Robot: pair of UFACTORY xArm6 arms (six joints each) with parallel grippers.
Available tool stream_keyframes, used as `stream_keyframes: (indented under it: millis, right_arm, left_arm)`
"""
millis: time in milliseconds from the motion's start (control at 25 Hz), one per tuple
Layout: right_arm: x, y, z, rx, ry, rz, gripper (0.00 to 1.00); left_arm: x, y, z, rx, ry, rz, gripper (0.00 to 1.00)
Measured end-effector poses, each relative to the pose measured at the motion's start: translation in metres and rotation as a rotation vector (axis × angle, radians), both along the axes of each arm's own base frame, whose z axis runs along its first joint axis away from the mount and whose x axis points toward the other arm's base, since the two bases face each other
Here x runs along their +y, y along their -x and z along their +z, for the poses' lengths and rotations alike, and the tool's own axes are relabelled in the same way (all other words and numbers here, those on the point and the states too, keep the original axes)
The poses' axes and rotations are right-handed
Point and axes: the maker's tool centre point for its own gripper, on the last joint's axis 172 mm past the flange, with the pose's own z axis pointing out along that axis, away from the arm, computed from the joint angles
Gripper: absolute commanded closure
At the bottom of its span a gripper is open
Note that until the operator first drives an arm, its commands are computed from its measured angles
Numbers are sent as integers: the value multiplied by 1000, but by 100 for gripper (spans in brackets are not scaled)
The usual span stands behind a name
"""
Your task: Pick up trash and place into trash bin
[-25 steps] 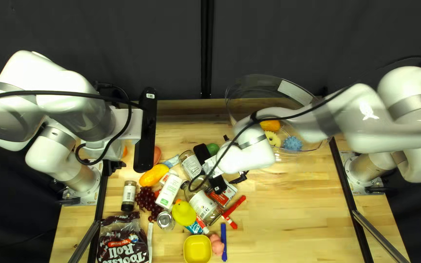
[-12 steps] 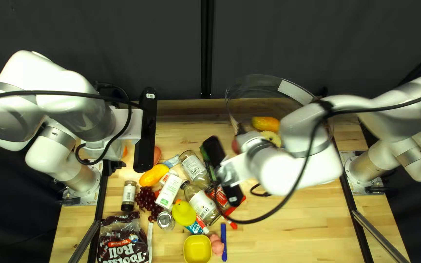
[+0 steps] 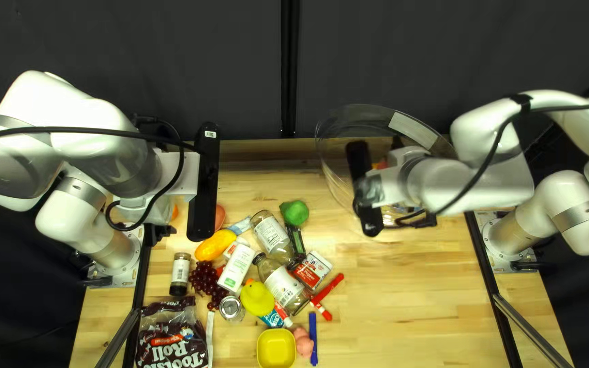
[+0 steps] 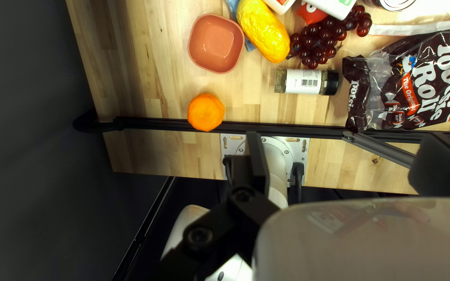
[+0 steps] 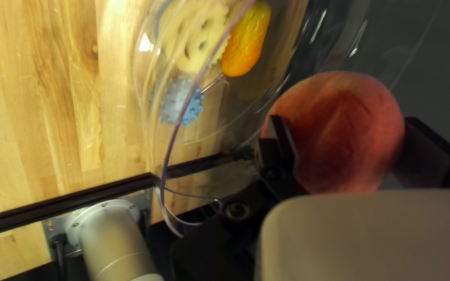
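Wood tbl point(image 3: 403, 293), dark curtain point(image 3: 138, 61) behind; R gripper point(image 3: 391, 182) pinching red fruit point(image 5: 339, 130) near bin point(image 3: 414, 128), L gripper point(image 3: 177, 178) spread.

The table point(image 3: 410, 300) is smooth, lightly shiny wood; the curtain point(image 3: 138, 61) behind looks like matt cloth. The clear bin point(image 3: 332, 174) is glossy plastic. The candy bag point(image 4: 428, 78) is crinkled, shiny plastic film. The peach point(image 5: 339, 130) looks dull. The grapes point(image 4: 316, 44) gleam, and 2 jars point(image 3: 272, 232) are see-through and glossy, with matt labels.
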Motion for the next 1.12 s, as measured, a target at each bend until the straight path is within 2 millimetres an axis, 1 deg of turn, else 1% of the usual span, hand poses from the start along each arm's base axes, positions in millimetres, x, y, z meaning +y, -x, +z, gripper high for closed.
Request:
stream_keyframes:
  millis: [120,240,320,400,560,640,720,800,880,1000,1120]
  right_arm:
    - [16,-18,7,-13,-8,21,0]
    - [42,-44,12,-34,-9,65,0]
    - [60,-62,9,-47,-10,102,0]
    - [79,-80,0,-54,-15,139,0]
    - [111,-116,-32,-51,-37,210,0]
    - [123,-127,-50,-46,-57,245,0]
    - [133,-134,-73,-40,-87,280,0]
    - [141,-136,-98,-30,-125,314,0]
    - [144,-133,-124,-17,-166,342,0]
    - [142,-128,-160,18,-222,378,0]
    - [135,-127,-186,59,-267,416,0]
  left_arm:
    - [0,0,0,0,0,0,0]
    - [0,0,0,0,0,0,0]
    - [0,0,0,0,0,0,0]
    - [0,0,0,0,0,0,0]
    - [0,0,0,0,0,0,0]
    - [0,0,0,0,0,0,0]
    - [0,0,0,0,0,0,0]
    - [0,0,0,0,0,0,0]
    - [0,0,0,0,0,0,0]
    - [0,0,0,0,0,0,0]
    - [0,0,0,0,0,0,0]
